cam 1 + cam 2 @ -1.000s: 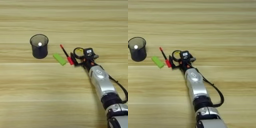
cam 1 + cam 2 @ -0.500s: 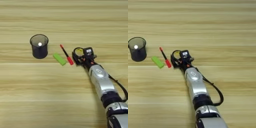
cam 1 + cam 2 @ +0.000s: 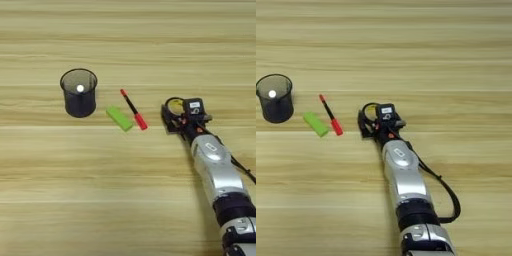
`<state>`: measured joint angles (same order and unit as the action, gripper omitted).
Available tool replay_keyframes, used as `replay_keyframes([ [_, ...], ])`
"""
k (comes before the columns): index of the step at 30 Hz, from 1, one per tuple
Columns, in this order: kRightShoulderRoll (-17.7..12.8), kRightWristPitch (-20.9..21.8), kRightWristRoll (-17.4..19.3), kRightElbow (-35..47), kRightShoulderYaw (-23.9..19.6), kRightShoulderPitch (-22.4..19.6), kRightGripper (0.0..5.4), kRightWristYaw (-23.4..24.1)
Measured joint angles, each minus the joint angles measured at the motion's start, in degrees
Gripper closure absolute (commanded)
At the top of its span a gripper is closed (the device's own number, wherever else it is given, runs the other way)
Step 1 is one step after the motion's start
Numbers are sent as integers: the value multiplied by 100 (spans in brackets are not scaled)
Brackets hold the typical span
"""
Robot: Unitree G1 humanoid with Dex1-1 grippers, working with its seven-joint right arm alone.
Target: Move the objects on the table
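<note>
A black tape roll with a yellow inner label lies on the table right of centre, partly hidden by my right gripper. The gripper's black fingers are part open, with the roll held between them. A thin black-and-red pen lies slanted a short way left of the gripper, apart from it. A bright green block sits just left of the pen's red end. The right eye view shows the gripper, the roll, the pen and the block as well.
A black mesh cup with a small white thing inside stands upright left of the green block. My silver forearm runs from the gripper to the bottom right corner, with a black cable alongside it.
My gripper has moved to the right, away from the pen, and the tape roll has moved right with it. Pen, block and cup stay where they were.
</note>
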<state>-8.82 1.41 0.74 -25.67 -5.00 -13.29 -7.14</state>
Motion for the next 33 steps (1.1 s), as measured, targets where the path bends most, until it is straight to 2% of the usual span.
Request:
replay_keyframes([
  [4,-78,-323,-59,437,-19,213,139,49],
  [10,-404,-740,-90,852,-264,451,139,144],
  [15,-417,-803,-88,846,-307,447,139,155],
  [16,-417,-801,-88,838,-307,444,110,156],
  [26,-411,-751,-86,703,-337,356,16,192],
  [33,-382,-696,-65,681,-336,351,2,183],
])
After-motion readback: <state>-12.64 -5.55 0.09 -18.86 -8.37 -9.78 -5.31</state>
